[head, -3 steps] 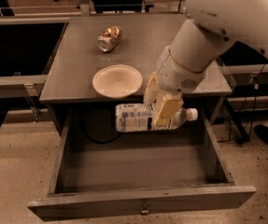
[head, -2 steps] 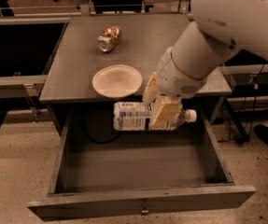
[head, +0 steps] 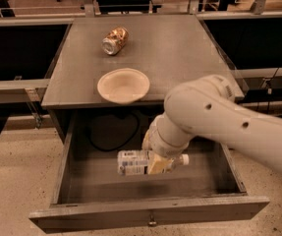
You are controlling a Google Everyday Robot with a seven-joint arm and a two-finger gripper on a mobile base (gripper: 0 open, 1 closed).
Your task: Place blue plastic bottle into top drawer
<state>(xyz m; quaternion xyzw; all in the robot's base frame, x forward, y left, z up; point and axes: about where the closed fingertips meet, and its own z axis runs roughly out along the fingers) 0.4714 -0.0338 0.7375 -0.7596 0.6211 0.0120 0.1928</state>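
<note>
My arm [head: 229, 127] reaches in from the right, bends at a bulky white joint and turns down below the bench [head: 180, 53] edge, so that the gripper [head: 159, 165] sits inside the open top drawer [head: 145, 213], roughly in the middle of its width. The tan fingers [head: 156, 167] are clamped across the blue plastic bottle [head: 130, 162], gripping it nearer the cap end than the base. The bottle is a small clear one with a pale white-bluish printed label over its left part and a white screw cap [head: 183, 159] poking out to the right of the fingers. It lies on its side, long axis running left to right along the drawer's width, cap toward the right wall and base toward the left. It is low over the drawer floor; I cannot tell whether it touches. On the bench above, a cream bowl [head: 123, 85] sits near the front edge and a gold-brown can [head: 115, 40] lies on its side farther back.
</note>
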